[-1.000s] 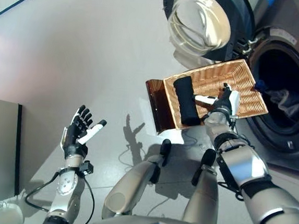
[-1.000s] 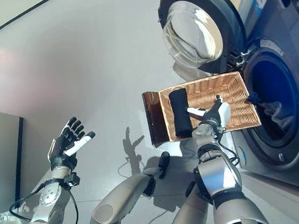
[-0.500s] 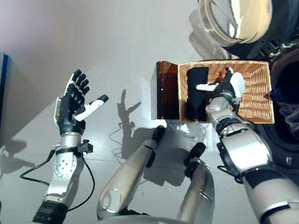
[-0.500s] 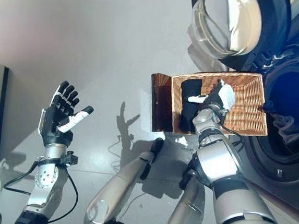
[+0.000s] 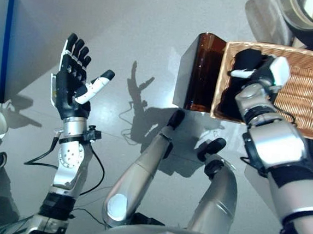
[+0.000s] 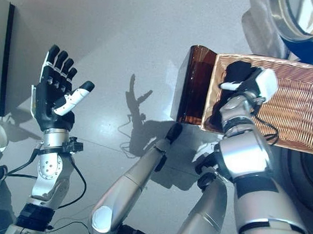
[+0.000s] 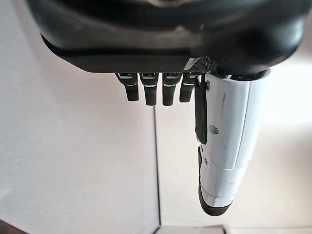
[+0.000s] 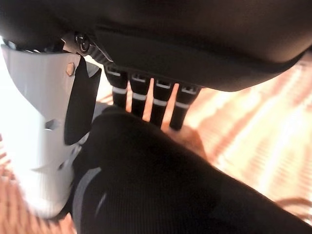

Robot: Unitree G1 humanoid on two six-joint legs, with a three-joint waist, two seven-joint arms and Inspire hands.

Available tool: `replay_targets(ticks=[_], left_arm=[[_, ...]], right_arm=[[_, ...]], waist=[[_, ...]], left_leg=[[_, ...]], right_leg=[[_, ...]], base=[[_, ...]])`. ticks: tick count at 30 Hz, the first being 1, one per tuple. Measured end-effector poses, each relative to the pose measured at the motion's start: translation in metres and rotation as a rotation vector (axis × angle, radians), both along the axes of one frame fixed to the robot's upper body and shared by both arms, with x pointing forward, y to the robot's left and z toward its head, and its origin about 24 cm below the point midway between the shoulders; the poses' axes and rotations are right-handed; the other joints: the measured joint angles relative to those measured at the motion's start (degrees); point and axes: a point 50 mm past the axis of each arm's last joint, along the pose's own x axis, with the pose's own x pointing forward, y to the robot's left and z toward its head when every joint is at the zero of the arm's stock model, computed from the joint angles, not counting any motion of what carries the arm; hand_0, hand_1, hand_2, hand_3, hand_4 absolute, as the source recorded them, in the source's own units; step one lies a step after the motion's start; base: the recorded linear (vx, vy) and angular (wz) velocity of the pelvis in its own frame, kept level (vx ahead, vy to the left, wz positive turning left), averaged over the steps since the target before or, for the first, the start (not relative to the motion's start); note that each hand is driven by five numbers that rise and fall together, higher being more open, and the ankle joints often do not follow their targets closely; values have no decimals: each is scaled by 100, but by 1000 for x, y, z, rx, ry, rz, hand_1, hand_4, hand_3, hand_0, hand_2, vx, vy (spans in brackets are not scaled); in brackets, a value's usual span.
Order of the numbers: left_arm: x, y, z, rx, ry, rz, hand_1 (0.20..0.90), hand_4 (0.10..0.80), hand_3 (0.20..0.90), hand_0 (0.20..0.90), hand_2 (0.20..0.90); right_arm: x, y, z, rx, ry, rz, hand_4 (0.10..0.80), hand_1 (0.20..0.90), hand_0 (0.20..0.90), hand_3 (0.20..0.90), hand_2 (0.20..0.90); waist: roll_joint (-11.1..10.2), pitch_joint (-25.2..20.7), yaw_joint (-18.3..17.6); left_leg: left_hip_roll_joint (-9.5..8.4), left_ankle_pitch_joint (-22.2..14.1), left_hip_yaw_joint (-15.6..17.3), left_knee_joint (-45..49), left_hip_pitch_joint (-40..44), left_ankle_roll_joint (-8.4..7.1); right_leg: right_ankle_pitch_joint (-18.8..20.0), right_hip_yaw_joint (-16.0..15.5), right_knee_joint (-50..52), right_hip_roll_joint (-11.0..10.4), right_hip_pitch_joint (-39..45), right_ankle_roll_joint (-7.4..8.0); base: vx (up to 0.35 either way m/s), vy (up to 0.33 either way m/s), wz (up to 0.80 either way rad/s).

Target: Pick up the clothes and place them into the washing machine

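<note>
Grey floor point(image 5: 152, 45) runs wide and bare round my left side. On it the wicker basket point(image 6: 299, 113) holds a dark rolled garment point(image 8: 161, 185) at its near end, against the brown side panel point(image 5: 196, 71). I see my right hand point(image 5: 261, 74) reaching over the basket rim, fingers straight and resting on the garment, thumb alongside, not gripping. My left hand point(image 5: 71, 87) is raised well apart, fingers spread, holding nothing. Only parts of the washing machine's point(image 5: 305, 12) door and front show.
</note>
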Motion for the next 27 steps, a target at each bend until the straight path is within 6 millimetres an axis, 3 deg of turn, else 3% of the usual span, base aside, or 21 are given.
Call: replay_targets(ticks=[17, 27], left_arm=[[-2, 0, -1, 9, 4, 8, 900, 800, 900, 900, 900], [-7, 8, -19, -15, 76, 11, 900, 800, 900, 900, 900]], right_arm=[[1, 3, -1, -5, 12, 10, 300, 200, 200, 200, 200], [-11, -10, -31, 132, 36, -46, 300, 200, 200, 200, 200]], waist=[[85, 22, 24], [130, -3, -87]], left_leg=[[89, -30, 237, -15, 112, -10], [210, -9, 356, -498, 1024, -18]], right_leg=[[61, 179, -44, 84, 10, -57], [241, 268, -647, 246, 844, 54]], base=[[-2, -1, -5], [13, -2, -16]])
